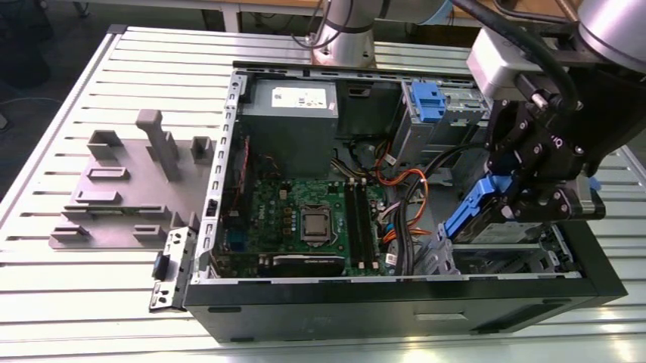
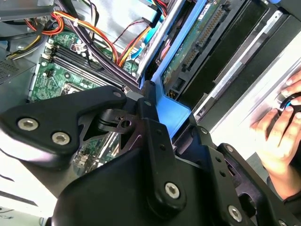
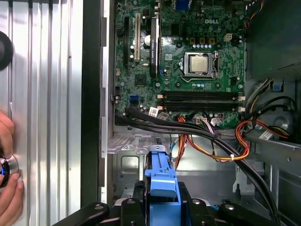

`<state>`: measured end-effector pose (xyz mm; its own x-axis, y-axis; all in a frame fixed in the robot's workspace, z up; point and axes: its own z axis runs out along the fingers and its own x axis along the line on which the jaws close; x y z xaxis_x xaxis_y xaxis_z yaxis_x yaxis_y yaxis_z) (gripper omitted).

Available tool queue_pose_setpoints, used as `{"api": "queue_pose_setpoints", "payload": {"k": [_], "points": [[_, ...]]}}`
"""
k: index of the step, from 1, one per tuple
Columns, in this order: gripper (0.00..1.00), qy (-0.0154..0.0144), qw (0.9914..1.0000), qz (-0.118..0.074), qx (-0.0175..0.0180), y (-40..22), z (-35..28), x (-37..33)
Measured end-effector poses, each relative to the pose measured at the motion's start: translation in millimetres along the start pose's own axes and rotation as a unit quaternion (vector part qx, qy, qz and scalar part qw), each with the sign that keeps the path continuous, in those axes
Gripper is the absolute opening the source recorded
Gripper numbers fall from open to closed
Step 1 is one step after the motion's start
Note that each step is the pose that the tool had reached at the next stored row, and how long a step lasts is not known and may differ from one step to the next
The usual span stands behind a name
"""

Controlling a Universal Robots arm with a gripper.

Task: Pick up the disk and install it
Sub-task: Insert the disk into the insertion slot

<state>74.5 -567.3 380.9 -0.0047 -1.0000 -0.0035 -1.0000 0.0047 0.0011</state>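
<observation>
Gripper (image 3: 161, 200) linkage sits closest, pinching the disk (image 3: 161, 176) by its blue end tab. Looks like the install step, pickup done.
In the exterior view the disk (image 1: 473, 218) hangs at lower right of frame, just above the drive bay (image 1: 510, 261) of the open computer case (image 1: 383, 299), not seated. Long axis runs steeply from upper right to lower left. Tab end is at the fingers, connector end points away into the case. My read: seating calls for squaring the rails to the bay guides.

The exterior view shows us the motherboard (image 1: 302, 219) (image 2: 51, 80) (image 3: 188, 61) from high above; both wrist views share it from close by.
</observation>
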Motion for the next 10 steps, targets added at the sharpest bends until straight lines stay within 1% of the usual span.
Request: {"api": "queue_pose_setpoints", "payload": {"k": [10], "points": [[0.36,0.0000,1.00000,0.000,0.0000,0.0,10.3,0.0]]}}
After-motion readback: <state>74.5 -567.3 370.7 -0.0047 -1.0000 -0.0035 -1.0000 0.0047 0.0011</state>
